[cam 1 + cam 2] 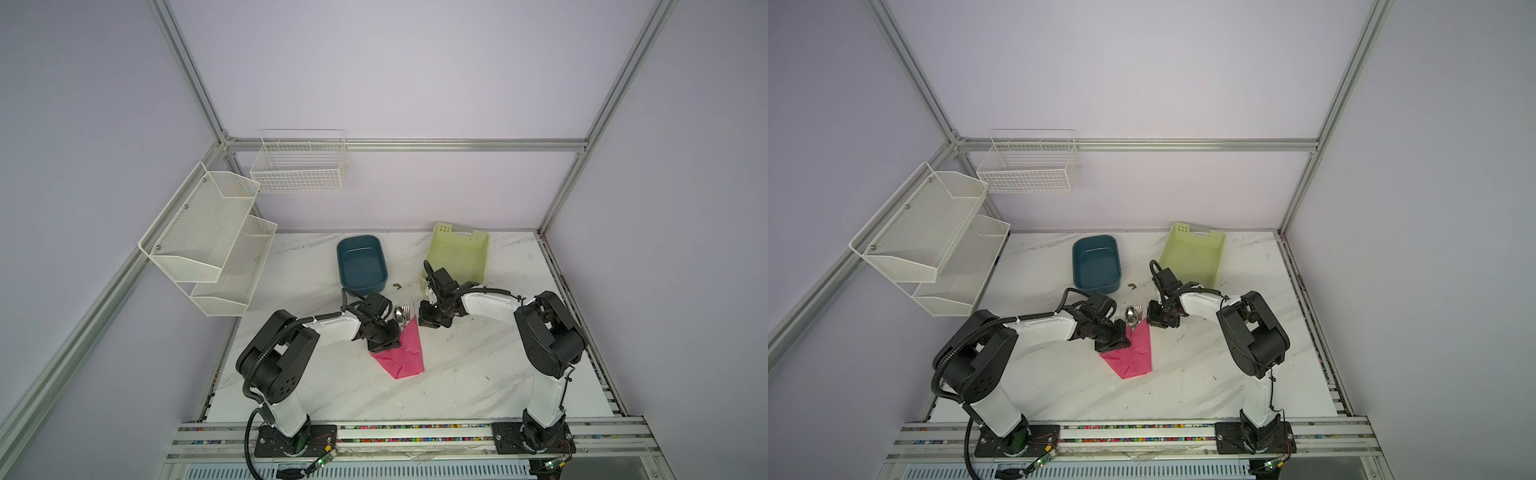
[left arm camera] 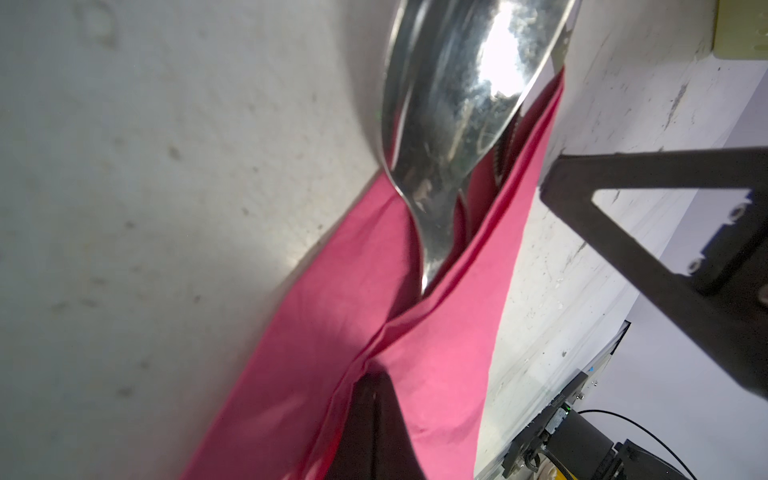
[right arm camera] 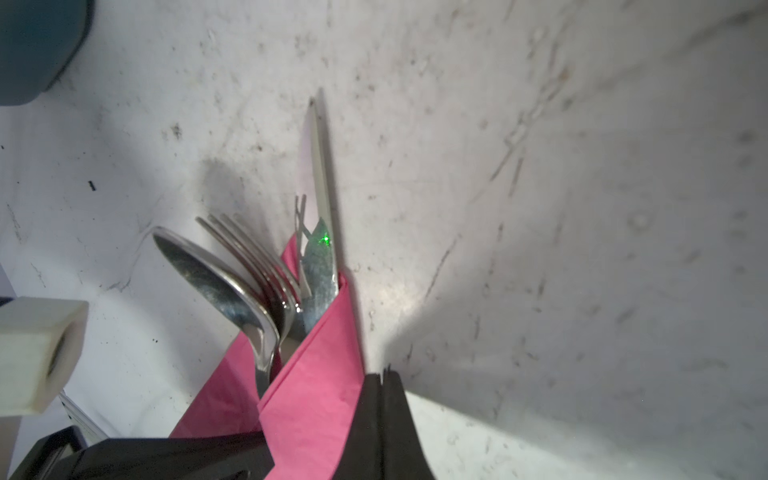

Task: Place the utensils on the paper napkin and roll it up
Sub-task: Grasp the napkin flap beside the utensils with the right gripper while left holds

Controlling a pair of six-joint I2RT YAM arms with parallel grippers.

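paper napkin [image 1: 402, 353] mid-table, folded over utensils [image 3: 270, 286], metal heads poking out toward teal tub [image 1: 365, 286]. rolling step in hand. left gripper [image 2: 374, 403] pinched shut on the crease; right gripper [image 3: 384, 403] shut at the napkin's edge, hold unclear. next, likely: roll the bundle tight without spilling cutlery. bare table [image 1: 457, 374] open frontward.

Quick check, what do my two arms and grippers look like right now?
Left arm and right arm match: white links, bulky black joint housings, black base plates. Black ribbed cable runs along each. Left gripper and right gripper are black, with tapered fingers.
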